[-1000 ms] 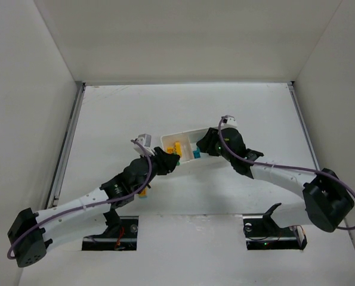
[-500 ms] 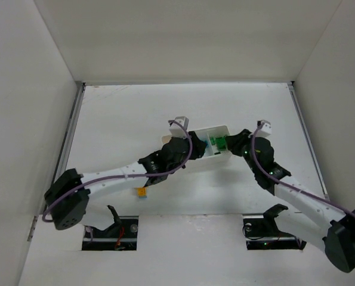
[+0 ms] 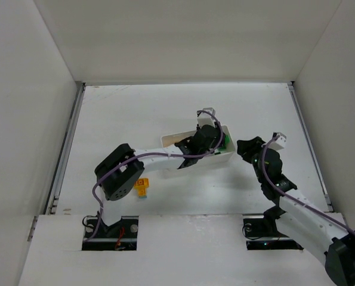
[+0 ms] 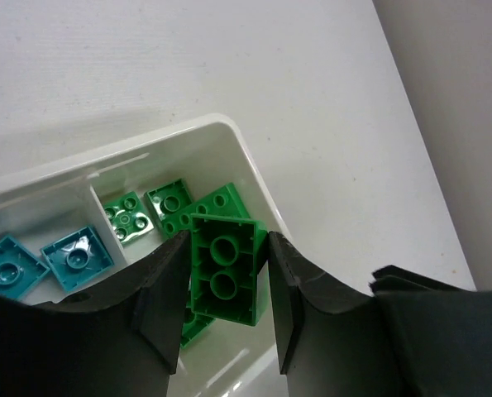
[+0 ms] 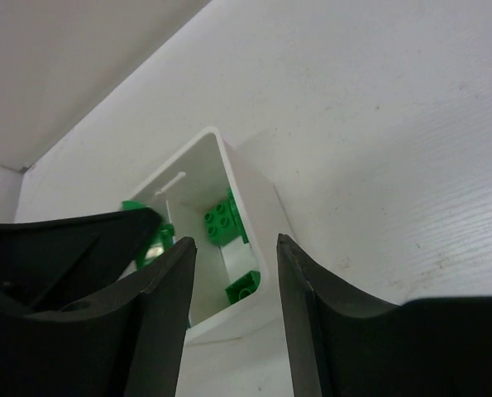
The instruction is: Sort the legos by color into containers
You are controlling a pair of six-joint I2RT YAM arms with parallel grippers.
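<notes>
the green lego [image 4: 223,277] is clamped between the fingers of the left gripper [image 4: 226,244]. it hangs above the end compartment [image 4: 229,194] of the white tray [image 4: 247,153], where other green legos [image 4: 173,201] lie. the right gripper [image 5: 235,246] has its fingers apart and empty, just beside that end. if the lego is released off-centre, it may strike the divider [image 4: 105,222] and bounce among the cyan legos [image 4: 76,255]. the two grippers are close and may also bump.

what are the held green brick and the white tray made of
The green brick: likely hard moulded plastic, satin sheen, with crisp edges and round sockets. The tray: apparently thin white plastic, glossy; its rounded rim and walls show reflections.
</notes>
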